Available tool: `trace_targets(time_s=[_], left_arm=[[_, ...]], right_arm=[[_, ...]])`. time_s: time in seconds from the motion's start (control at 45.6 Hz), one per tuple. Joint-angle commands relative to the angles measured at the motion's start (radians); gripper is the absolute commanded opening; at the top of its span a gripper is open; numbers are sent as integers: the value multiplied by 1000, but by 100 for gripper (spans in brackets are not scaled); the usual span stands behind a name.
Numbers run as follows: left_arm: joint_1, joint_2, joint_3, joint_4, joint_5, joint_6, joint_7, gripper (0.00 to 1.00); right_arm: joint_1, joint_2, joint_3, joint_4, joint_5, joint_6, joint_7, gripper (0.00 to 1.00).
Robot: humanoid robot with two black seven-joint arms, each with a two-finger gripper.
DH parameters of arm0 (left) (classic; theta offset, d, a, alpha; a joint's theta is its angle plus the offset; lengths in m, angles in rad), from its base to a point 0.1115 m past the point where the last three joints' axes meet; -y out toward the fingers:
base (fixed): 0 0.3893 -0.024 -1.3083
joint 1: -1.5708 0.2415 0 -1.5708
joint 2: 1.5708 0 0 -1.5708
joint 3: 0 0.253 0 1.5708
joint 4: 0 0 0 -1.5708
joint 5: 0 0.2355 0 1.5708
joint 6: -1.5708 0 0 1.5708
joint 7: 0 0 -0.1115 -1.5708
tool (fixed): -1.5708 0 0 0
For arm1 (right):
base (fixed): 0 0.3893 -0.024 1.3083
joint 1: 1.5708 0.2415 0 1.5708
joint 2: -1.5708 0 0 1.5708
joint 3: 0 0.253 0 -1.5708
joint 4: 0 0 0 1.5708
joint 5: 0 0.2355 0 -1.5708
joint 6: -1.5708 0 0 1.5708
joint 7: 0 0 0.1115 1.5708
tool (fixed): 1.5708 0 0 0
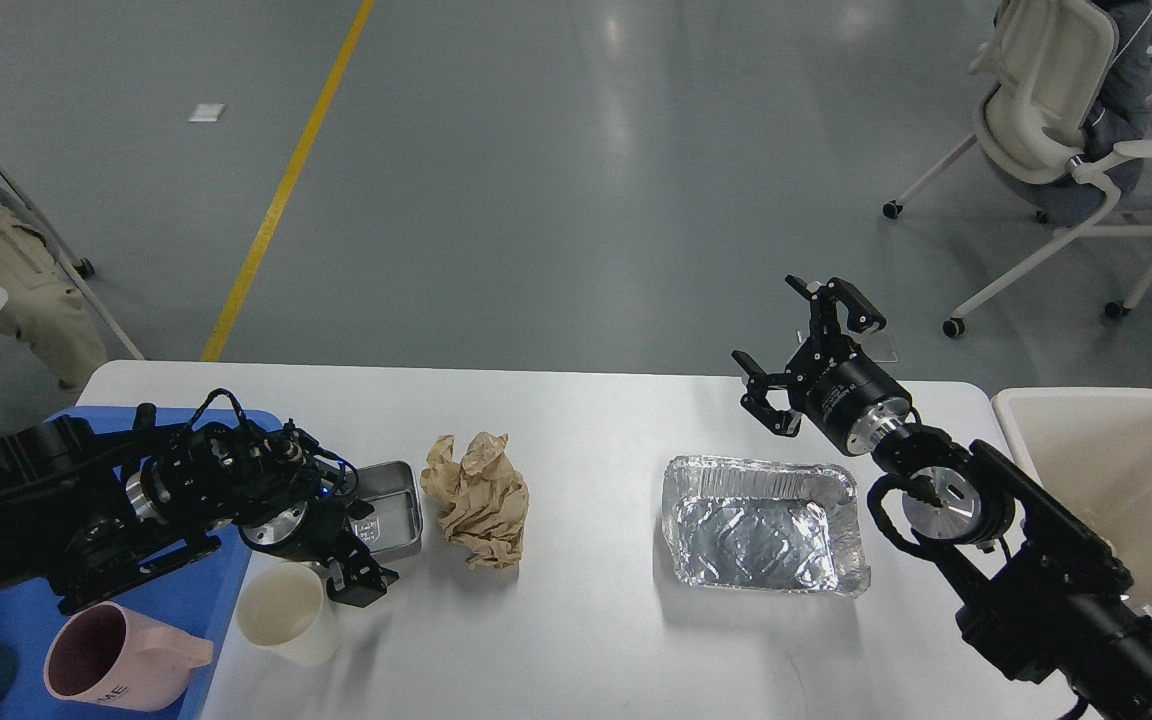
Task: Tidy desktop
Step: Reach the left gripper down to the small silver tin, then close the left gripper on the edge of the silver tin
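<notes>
A: Where is the right pincer (pixel 804 345)?
B: At the far end of its black arm, raised, its 2 fingers spread wide with nothing between them.
A: And the left pincer (pixel 361 572)?
B: Pointing down; too dark to tell its fingers apart.

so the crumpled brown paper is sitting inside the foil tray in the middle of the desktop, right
Not quite. In the head view the crumpled brown paper lies on the bare desktop, left of the foil tray and apart from it. The foil tray is empty. The rest holds: both are near the middle of the desktop.
</notes>
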Motion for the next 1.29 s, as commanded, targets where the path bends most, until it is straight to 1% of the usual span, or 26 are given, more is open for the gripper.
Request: trace_targets(time_s=[0.0, 0.022, 0.088, 0.11, 0.241, 0.285, 0.35, 0.46, 0.57, 0.745, 0.942, 1.271], left_arm=[[10, -12, 16, 13, 2, 15, -3, 68], [11, -10, 18, 13, 0, 15, -5, 63], [11, -10, 27, 13, 2, 15, -6, 59], [10, -10, 30, 13, 2, 15, -6, 56], [11, -13, 39, 16, 0, 15, -5, 25], [13, -12, 41, 19, 2, 15, -5, 17], [17, -7, 41, 22, 2, 15, -6, 10], [27, -1, 39, 30, 2, 33, -8, 2], [34, 5, 41, 38, 3, 64, -9, 0], [39, 13, 41, 38, 3, 92, -9, 0], [25, 62, 39, 38, 2, 107, -11, 0], [22, 94, 18, 38, -14, 158, -6, 0]], right_arm=[[0, -2, 0, -1, 1, 0, 3, 100], [-2, -1, 0, -1, 0, 0, 5, 100], [-5, -2, 0, -1, 0, 1, 5, 100], [-5, -2, 0, -2, 0, 3, 5, 100], [-10, -2, 0, -7, 0, 3, 6, 100], [-13, -2, 0, -7, 0, 3, 8, 100], [-13, -2, 0, -7, 0, 3, 11, 100], [-13, 1, 0, -8, 0, 3, 11, 100], [-13, 7, -2, -8, 0, 3, 11, 100], [-13, 7, -3, -10, -2, 3, 11, 100], [-11, 7, -6, -11, -2, 3, 11, 100], [-8, 24, -11, -11, -2, 3, 11, 100]])
